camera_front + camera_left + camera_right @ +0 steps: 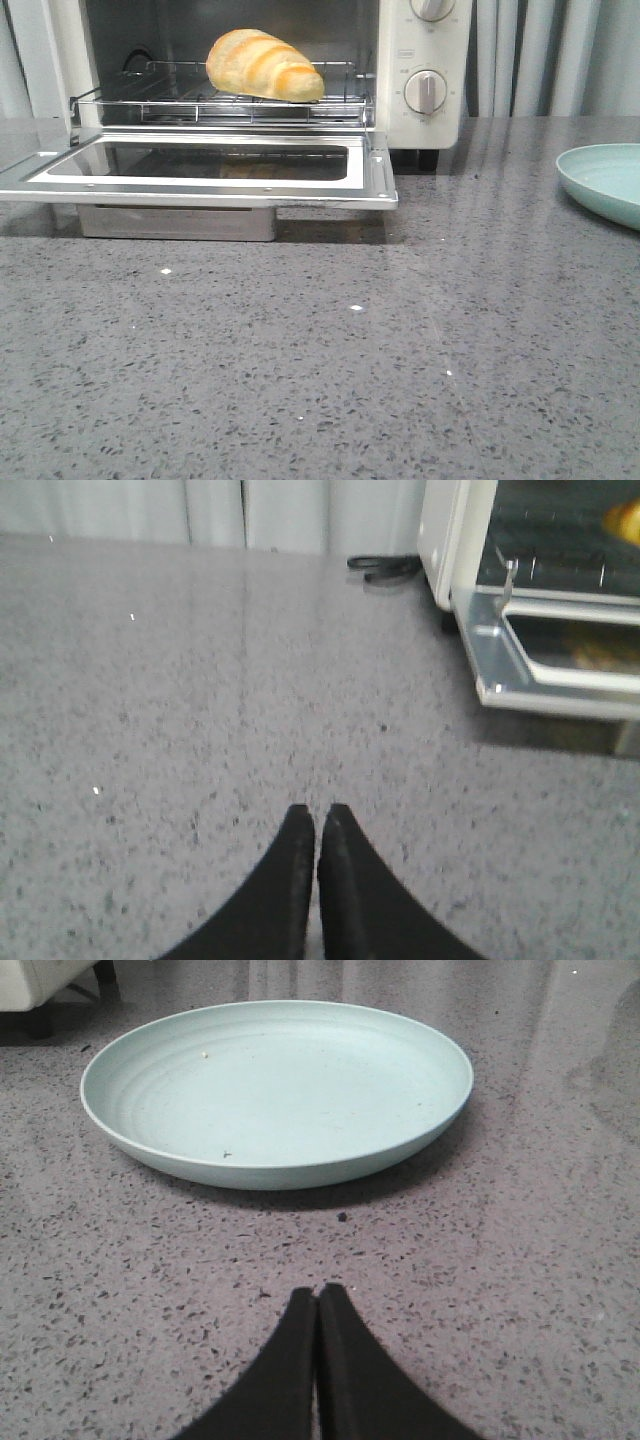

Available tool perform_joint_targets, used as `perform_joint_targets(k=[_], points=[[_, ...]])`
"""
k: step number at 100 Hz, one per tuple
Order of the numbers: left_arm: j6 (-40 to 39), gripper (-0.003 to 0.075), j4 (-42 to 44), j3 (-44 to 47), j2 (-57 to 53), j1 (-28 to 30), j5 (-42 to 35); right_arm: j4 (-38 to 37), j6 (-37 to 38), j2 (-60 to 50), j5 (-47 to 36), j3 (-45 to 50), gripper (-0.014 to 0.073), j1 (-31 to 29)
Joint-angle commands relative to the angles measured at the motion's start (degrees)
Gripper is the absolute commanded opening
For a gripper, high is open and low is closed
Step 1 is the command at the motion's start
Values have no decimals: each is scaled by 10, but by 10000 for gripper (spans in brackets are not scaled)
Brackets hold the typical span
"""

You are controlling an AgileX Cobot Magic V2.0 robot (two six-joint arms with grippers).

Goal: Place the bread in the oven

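Nearest to me, the speckled grey desk (330, 380) stretches bare across the foreground of the front view. Neither arm shows there; only the wrist views catch them. The left end effector (316, 815) hangs low over the desk with its two dark fingers pressed together, gripping nothing, the oven's open door off at about two o'clock from it. The right end effector (317, 1295) has its fingers together too, holding nothing, and just beyond it at twelve o'clock sits a pale green plate (275, 1090).

Farther back, at about eleven o'clock in the front view, the cream-white oven (425, 70) stands with its glass door (200, 170) folded down flat. Deepest of all, the bread (262, 65) rests on the wire rack (220, 105) inside the oven, its tapered end pointing toward the knobs (425, 91).
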Motion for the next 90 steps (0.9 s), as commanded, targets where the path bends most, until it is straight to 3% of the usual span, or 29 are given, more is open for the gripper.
perform_joint_targets(k=[1, 7, 35, 90], points=[[1, -21, 6, 13, -14, -12, -54, 1, -5, -12, -13, 15, -57, -2], [1, -21, 7, 12, -14, -16, -20, 1, -5, -12, -13, 15, -57, -2], [1, -21, 22, 12, -14, -30, 1, 1, -5, -12, -13, 15, -57, -2], [1, -21, 20, 12, -14, -30, 2, 1, -5, -12, -13, 15, -57, -2]])
